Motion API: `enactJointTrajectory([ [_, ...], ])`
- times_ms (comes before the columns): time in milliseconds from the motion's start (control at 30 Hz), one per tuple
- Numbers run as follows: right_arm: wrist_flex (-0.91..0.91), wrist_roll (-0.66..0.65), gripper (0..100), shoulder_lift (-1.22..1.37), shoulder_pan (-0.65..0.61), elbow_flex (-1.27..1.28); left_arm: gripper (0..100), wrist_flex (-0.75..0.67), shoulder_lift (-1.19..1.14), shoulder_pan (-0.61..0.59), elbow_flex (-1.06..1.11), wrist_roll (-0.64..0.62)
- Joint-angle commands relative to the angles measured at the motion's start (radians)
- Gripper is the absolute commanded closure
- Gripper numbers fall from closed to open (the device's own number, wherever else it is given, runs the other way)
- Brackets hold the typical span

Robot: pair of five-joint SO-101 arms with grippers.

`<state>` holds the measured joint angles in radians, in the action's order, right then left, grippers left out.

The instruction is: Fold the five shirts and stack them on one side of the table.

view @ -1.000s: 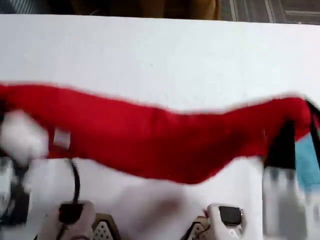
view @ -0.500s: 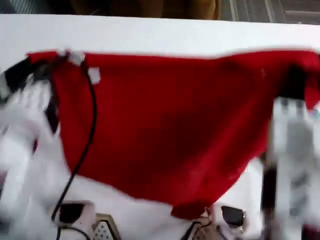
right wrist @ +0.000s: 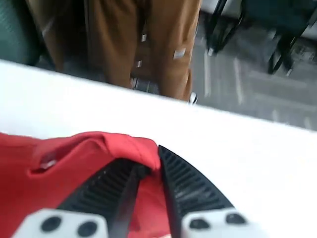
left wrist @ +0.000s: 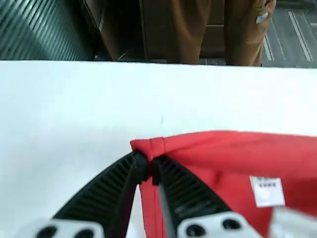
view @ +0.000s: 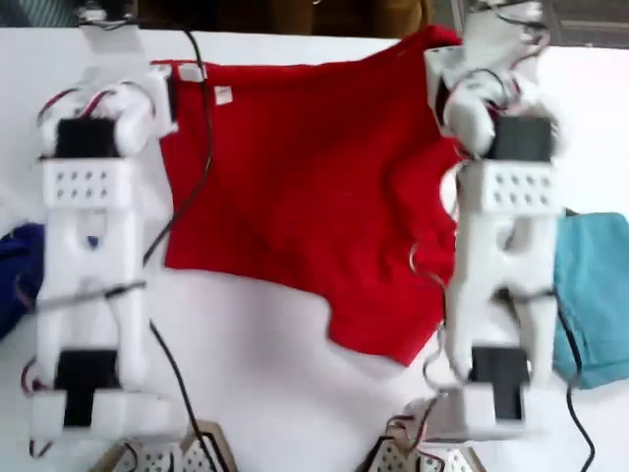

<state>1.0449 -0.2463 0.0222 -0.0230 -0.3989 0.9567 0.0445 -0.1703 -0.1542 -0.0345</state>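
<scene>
Nearest the arm bases, a soft red fabric shirt (view: 305, 187) trails a rumpled hem over the smooth white tabletop (view: 295, 393). A teal cloth (view: 595, 295) lies beside the right arm and a dark blue cloth (view: 15, 270) beside the left. Farther out, the ribbed black left claw (left wrist: 147, 166) is clamped on one bunched shirt corner, and the right claw (right wrist: 148, 166) on the other. Grey floor lies beyond.

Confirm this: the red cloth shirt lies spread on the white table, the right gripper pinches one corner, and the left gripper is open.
Wrong on the left gripper: the left wrist view shows it shut on a corner of the red cloth shirt. The right gripper does pinch another corner, with the shirt spread on the white table.
</scene>
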Motion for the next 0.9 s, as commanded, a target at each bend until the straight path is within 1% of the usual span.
enactJointTrajectory([
  [0, -0.048, 0.0, 98.1, 0.162, 0.002, -0.087, 97, -0.129, -0.16, -0.035, -0.081, -0.006],
  [100, -0.038, 0.003, 98.1, 0.308, 0.022, -0.235, 97, -0.166, -0.318, -0.055, -0.231, -0.006],
  [200, 0.038, 0.002, 98.1, 0.438, 0.038, -0.413, 97, -0.115, -0.479, -0.068, -0.433, -0.006],
  [300, 0.176, 0.002, 98.1, 0.53, 0.036, -0.592, 97, 0.034, -0.612, -0.066, -0.645, -0.006],
  [467, 0.407, -0.002, 98.1, 0.601, 0.027, -0.85, 97, 0.347, -0.775, -0.044, -0.963, -0.003],
  [633, 0.684, -0.048, 98.1, 0.604, -0.024, -0.987, 97, 0.629, -0.862, -0.04, -1.201, 0.002],
  [667, 0.722, -0.048, 98.1, 0.602, -0.028, -1.005, 97, 0.689, -0.87, -0.037, -1.239, 0.018],
  [733, 0.73, -0.037, 98.1, 0.596, -0.025, -1.022, 95, 0.809, -0.884, -0.015, -1.303, 0.08],
  [767, 0.73, -0.026, 98.1, 0.584, -0.018, -1.022, 95, 0.839, -0.887, -0.008, -1.319, 0.101],
  [867, 0.73, -0.021, 98.1, 0.532, -0.013, -0.951, 96, 0.835, -0.859, -0.017, -1.299, 0.121],
])
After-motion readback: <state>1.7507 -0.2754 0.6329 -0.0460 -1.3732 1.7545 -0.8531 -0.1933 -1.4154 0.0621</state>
